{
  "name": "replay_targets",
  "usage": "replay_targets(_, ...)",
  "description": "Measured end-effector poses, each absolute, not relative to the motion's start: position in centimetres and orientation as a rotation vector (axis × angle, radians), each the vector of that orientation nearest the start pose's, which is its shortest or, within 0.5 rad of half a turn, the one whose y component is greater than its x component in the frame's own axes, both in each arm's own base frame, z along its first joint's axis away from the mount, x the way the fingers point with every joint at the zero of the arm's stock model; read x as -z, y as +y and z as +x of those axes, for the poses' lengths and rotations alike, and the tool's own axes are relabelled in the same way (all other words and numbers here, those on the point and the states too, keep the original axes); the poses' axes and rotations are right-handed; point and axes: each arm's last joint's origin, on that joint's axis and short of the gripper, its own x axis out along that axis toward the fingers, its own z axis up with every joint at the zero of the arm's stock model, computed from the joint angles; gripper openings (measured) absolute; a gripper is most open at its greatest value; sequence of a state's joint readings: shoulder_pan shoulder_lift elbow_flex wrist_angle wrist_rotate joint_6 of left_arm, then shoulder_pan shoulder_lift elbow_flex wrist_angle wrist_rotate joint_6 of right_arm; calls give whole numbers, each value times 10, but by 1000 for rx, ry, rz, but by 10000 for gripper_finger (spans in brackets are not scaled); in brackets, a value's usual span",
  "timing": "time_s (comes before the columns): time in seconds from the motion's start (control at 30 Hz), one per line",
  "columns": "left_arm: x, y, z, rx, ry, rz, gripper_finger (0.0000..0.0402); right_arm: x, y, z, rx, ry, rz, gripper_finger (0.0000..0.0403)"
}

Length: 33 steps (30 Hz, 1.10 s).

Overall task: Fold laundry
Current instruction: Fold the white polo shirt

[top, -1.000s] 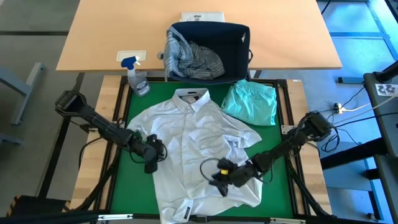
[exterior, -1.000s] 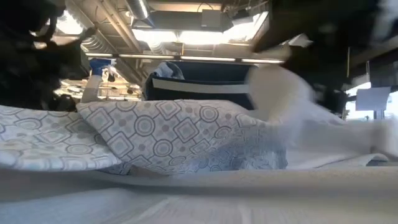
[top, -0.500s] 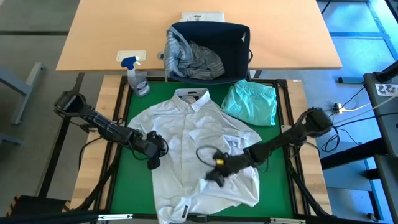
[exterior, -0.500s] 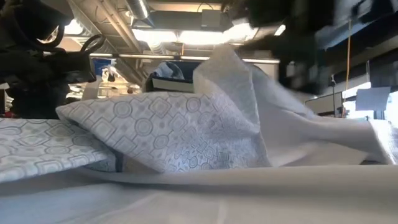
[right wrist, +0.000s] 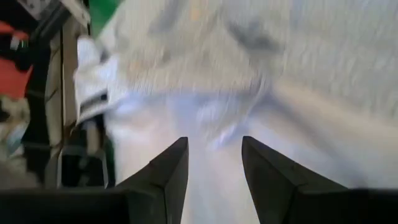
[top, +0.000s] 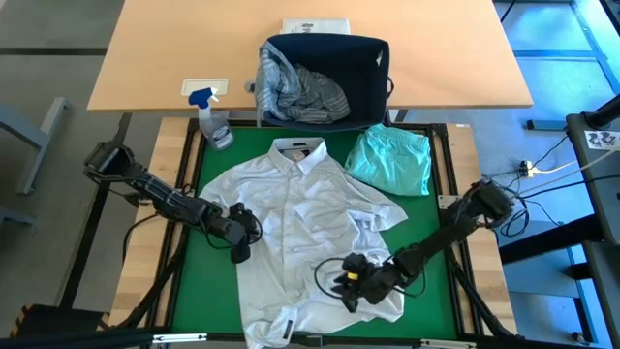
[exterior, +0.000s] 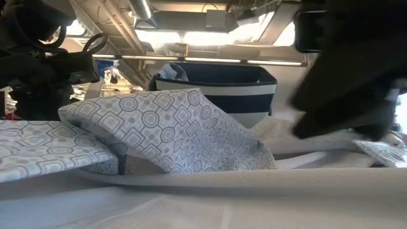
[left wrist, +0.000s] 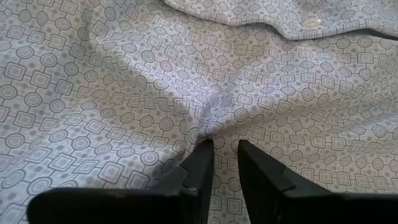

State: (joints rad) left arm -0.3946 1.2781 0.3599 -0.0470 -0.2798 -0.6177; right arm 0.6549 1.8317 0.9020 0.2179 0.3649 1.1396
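Note:
A white shirt point(top: 300, 208) with a grey geometric print lies spread, collar toward the far edge, on the green mat point(top: 208, 281). My left gripper point(top: 239, 242) is at the shirt's left edge, part open on its cloth point(left wrist: 186, 74). My right gripper point(top: 347, 284) is over the shirt's lower right part, low above it point(exterior: 343, 95), part open and empty. A folded mint garment point(top: 390, 160) rests on the mat's far right corner. A grey-blue striped shirt point(top: 300, 92) lies heaped in the basket point(top: 373, 58). My left gripper rests on the shirt's left side point(left wrist: 208, 127) with its two fingers apart, slanting down from the table's left. Creases radiate from the fingertips; the cloth around them lies on the mat. My right gripper is empty above the shirt's lower right cloth point(right wrist: 211, 118), slanting down from the table's right.
A spray bottle point(top: 215, 124) stands at the mat's far left corner. The navy-and-white basket point(exterior: 216, 89) sits behind the mat on the wooden table point(top: 174, 48). Bare green mat shows along the near left point(top: 203, 291) and the near right point(top: 431, 291).
My right gripper swung toward the table's left with a flap of the shirt raised high. It then came back toward the near right and sank. The raised flap has come down and now lies low over the shirt.

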Motion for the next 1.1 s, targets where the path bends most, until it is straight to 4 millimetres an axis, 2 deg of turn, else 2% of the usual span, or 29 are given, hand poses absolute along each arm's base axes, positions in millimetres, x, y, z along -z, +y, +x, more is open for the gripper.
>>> replay_targets(0.2, -120, -67, 183, -176, 898, -254, 70, -129, 187, 302, 156, 660, 634, 150)
replay_targets(0.3, -120, -68, 183, -175, 896, -256, 70, -124, 180, 308, 122, 705, 661, 150)
replay_targets(0.47, -121, -68, 184, -170, 879, -262, 70, -124, 179, 309, 54, 767, 664, 149)
replay_targets(0.7, -131, -72, 194, -134, 774, -305, 70, -125, 180, 310, 41, 743, 656, 146)
replay_targets(0.8, -140, -72, 202, -147, 715, -262, 70, -126, 179, 311, 55, 725, 635, 127)
replay_targets(0.93, -144, -62, 208, -205, 668, -240, 70, -126, 179, 311, 65, 714, 621, 79)
replay_targets(1.1, -135, -42, 214, -331, 689, -272, 70, -121, 179, 312, 67, 716, 619, 11)
